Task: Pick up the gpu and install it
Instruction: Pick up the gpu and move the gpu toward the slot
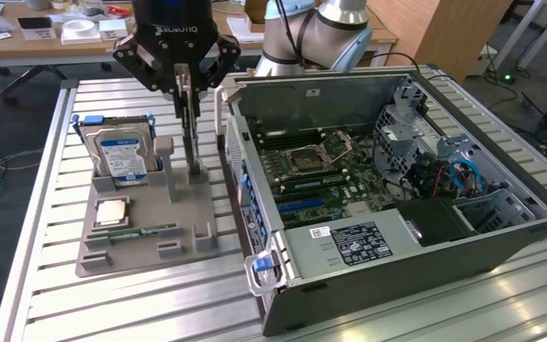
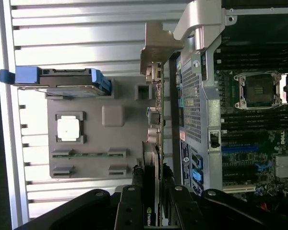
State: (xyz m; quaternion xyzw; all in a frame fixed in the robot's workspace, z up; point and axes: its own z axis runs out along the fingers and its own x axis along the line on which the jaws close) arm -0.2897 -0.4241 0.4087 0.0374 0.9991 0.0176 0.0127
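You've got the jaws clenched on the gpu [image 1: 194, 135], which hangs at 6 o'clock from them, on edge, long axis 12-to-6, its foot at the gray holder [image 1: 131, 249], with the open computer case [image 1: 501, 235] at 3 o'clock.

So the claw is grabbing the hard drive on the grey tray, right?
No. The claw is grabbing the gpu on the grey tray; the hard drive stands untouched beside it, as the exterior view shows.
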